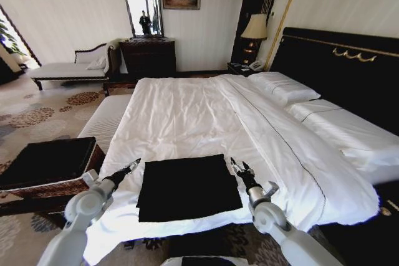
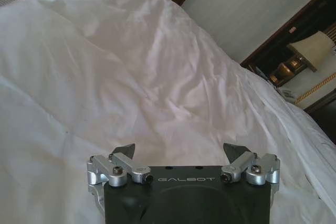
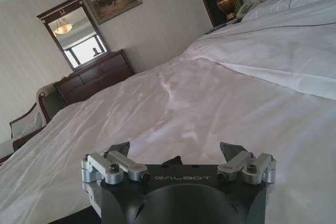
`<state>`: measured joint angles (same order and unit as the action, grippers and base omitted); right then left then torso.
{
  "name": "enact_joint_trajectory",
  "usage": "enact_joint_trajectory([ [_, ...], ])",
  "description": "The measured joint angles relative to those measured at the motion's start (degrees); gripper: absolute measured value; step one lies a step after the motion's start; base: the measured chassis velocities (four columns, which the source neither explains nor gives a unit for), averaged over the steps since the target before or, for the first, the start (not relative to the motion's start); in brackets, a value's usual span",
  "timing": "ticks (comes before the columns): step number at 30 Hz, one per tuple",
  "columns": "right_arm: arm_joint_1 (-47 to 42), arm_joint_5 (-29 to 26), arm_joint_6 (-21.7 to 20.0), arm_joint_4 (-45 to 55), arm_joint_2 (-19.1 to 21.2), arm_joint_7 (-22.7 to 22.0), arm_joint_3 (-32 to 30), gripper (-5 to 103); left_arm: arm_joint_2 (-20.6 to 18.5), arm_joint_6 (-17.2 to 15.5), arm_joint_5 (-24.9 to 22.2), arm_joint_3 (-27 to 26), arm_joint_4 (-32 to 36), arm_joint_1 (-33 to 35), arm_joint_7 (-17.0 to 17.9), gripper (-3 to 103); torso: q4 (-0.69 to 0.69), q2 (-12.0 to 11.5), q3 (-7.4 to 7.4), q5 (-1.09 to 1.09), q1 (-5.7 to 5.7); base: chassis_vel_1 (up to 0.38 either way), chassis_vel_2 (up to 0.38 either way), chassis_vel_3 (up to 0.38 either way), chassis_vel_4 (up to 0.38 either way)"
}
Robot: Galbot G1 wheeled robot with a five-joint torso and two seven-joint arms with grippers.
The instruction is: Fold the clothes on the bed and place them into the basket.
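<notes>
The clothes [image 1: 187, 186] lie as a flat black rectangle on the near edge of the bed [image 1: 187, 113], with no lettering showing. My left gripper [image 1: 132, 166] hovers open just off the garment's left top corner, and my right gripper [image 1: 237, 166] hovers open at its right top corner. Neither holds anything. The left wrist view shows the left gripper [image 2: 180, 150] with jaws wide apart over the white sheet [image 2: 131, 66]. In the right wrist view the right gripper [image 3: 176, 149] is equally spread above the sheet [image 3: 210, 93]. The brown wicker basket [image 1: 56, 186] with black lining stands on a low dark wooden stand to the left.
A long white bench [image 1: 106, 119] runs along the bed's left side beyond the basket. White pillows [image 1: 283, 88] and the black headboard [image 1: 336, 60] are on the right. A dark dresser [image 1: 148, 57], a chaise lounge [image 1: 62, 70] and a lamp [image 1: 254, 28] line the far wall.
</notes>
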<state>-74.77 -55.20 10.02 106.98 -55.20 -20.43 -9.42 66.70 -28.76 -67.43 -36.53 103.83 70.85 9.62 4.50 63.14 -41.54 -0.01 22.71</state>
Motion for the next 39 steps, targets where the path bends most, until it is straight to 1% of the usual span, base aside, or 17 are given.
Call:
enact_joint_trajectory([
  [4, 0.10, 0.26, 0.02, -1.18, -1.27, 0.21, 0.13, 100, 1.08, 0.94, 2.49, 2.95, -5.51, -3.32, -1.56, 99, -0.04, 0.00, -0.01, 0.02, 0.01, 0.000, 0.000, 0.000, 0.000],
  [8, 0.08, 0.42, 0.10, -1.99, -1.59, 0.30, 0.12, 100, 1.95, 0.86, 4.28, 4.98, -9.47, -5.15, -2.51, 100, -0.04, 0.00, 0.00, 0.00, 0.00, 0.000, 0.000, 0.000, 0.000],
  [9, 0.08, 0.42, 0.11, -2.14, -1.58, 0.32, 0.09, 100, 2.21, 0.82, 4.85, 5.33, -10.26, -5.46, -2.75, 103, -0.04, 0.00, 0.00, 0.01, 0.00, 0.000, 0.000, 0.000, 0.000],
  [14, 0.41, 0.34, 0.12, -2.96, -1.45, 0.33, 0.09, 100, 3.06, 1.76, 6.74, 5.74, -12.95, -6.55, -4.01, 98, -0.04, 0.00, 0.01, 0.01, -0.01, 0.000, 0.000, 0.000, 0.000],
  [16, 0.88, 0.28, 0.12, -3.42, -1.45, 0.33, 0.53, 100, 3.26, 2.60, 6.82, 5.43, -14.05, -7.18, -4.26, 88, -0.04, 0.00, 0.01, 0.01, -0.01, 0.000, 0.000, 0.000, 0.000],
  [17, 0.88, 0.28, 0.12, -3.42, -1.45, 0.33, 0.53, 100, 3.26, 2.60, 6.82, 5.43, -14.05, -7.18, -4.26, 88, -0.04, 0.00, 0.01, 0.01, -0.01, 0.000, 0.000, 0.000, 0.000],
  [21, 2.09, 0.20, 0.12, -4.51, -1.54, 0.32, 1.38, 100, 3.14, 3.03, 5.63, 4.83, -14.83, -7.36, -4.49, 67, -0.04, 0.00, 0.01, 0.01, -0.01, 0.000, 0.000, 0.000, 0.000],
  [23, 2.41, 0.16, 0.12, -4.86, -1.59, 0.32, 1.50, 100, 3.12, 2.97, 5.23, 4.72, -14.83, -7.29, -4.61, 67, -0.04, 0.01, 0.01, 0.01, -0.01, 0.000, 0.000, 0.000, 0.000],
  [26, 3.90, -0.03, 0.12, -6.71, -1.69, 0.40, 1.87, 100, 3.44, 2.49, 3.71, 4.23, -14.80, -6.78, -5.11, 51, -0.04, 0.01, 0.01, 0.01, -0.01, 0.000, 0.000, 0.000, 0.000],
  [27, 3.90, -0.03, 0.12, -6.71, -1.69, 0.40, 1.87, 100, 3.44, 2.49, 3.71, 4.23, -14.80, -6.78, -5.11, 51, -0.04, 0.01, 0.01, 0.01, -0.01, 0.000, 0.000, 0.000, 0.000],
  [28, 4.42, -0.19, 0.15, -7.28, -1.71, 0.58, 1.90, 100, 3.59, 2.22, 3.26, 4.09, -14.69, -6.56, -5.25, 45, -0.04, 0.01, 0.01, 0.01, -0.01, 0.000, 0.000, 0.000, 0.000],
  [29, 4.76, -0.39, 0.21, -7.63, -1.73, 0.73, 1.92, 100, 3.67, 2.00, 3.05, 4.03, -14.57, -6.40, -5.37, 45, -0.04, 0.01, 0.00, 0.01, -0.01, 0.000, 0.000, 0.000, 0.000],
  [31, 6.16, -1.34, 0.42, -8.93, -1.91, 1.17, 1.92, 100, 3.98, 1.24, 2.69, 3.92, -14.08, -5.65, -5.71, 34, -0.04, 0.01, 0.00, 0.01, -0.01, 0.000, 0.000, 0.000, 0.000],
  [32, 6.16, -1.34, 0.42, -8.93, -1.91, 1.17, 1.92, 100, 3.98, 1.24, 2.69, 3.92, -14.08, -5.65, -5.71, 34, -0.04, 0.01, 0.00, 0.01, -0.01, 0.000, 0.000, 0.000, 0.000],
  [36, 8.15, -2.70, 0.54, -10.55, -2.14, 1.71, 1.77, 100, 4.87, 1.49, 3.08, 3.87, -13.84, -4.96, -6.01, 13, -0.04, 0.01, 0.01, 0.00, -0.01, 0.000, 0.000, 0.000, 0.000],
  [38, 8.34, -2.72, 0.56, -10.76, -2.15, 1.87, 1.77, 100, 4.96, 1.91, 3.23, 3.83, -13.84, -4.96, -6.03, 13, -0.04, 0.01, 0.01, 0.00, -0.01, 0.000, 0.000, 0.000, 0.000],
  [39, 8.46, -2.72, 0.57, -10.94, -2.19, 2.03, 1.76, 100, 4.99, 2.23, 3.31, 3.78, -13.83, -4.98, -6.04, 7, -0.04, 0.01, 0.01, 0.01, -0.01, 0.000, 0.000, 0.000, 0.000],
])
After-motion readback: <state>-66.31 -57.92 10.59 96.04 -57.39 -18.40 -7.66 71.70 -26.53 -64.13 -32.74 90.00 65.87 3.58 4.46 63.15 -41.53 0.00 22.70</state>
